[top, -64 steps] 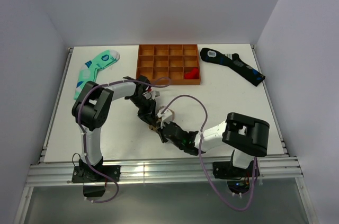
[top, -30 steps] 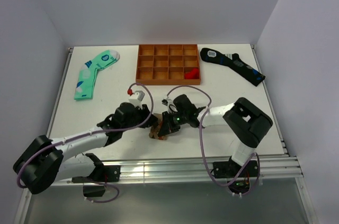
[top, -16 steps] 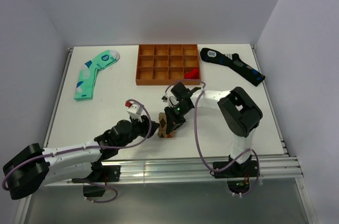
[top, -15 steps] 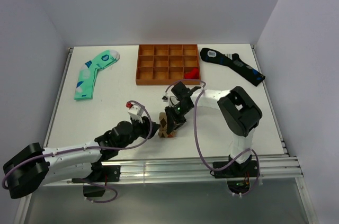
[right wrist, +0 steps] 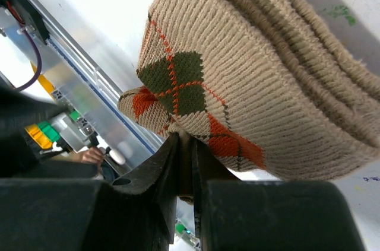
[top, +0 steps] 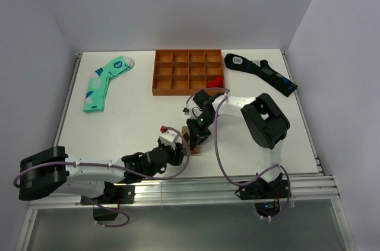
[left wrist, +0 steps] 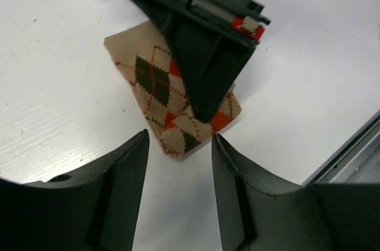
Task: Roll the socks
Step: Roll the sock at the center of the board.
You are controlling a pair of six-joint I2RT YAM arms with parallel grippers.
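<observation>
The tan-brown argyle sock (left wrist: 151, 79) lies folded on the white table near the front edge. It is mostly hidden under the grippers in the top view (top: 192, 146). My right gripper (top: 195, 137) comes down on it from behind and is shut on a fold of the knit (right wrist: 185, 144). The thick folded layers of the sock (right wrist: 255, 79) bulge above the jaws. My left gripper (left wrist: 179, 144) is open and empty. It hovers on the near-left side (top: 180, 149), with the sock's near corner just below its fingertips. The right gripper's finger (left wrist: 205, 55) lies across the sock.
An orange compartment tray (top: 189, 92) stands at the back centre with a red piece (top: 215, 80) in one cell. A mint-green sock (top: 107, 82) lies back left and a black sock (top: 261, 73) back right. The metal rail (top: 178, 187) runs along the near edge.
My left gripper has risen and slid right up to the sock. My right gripper has stayed shut on the sock, which shifted slightly right.
</observation>
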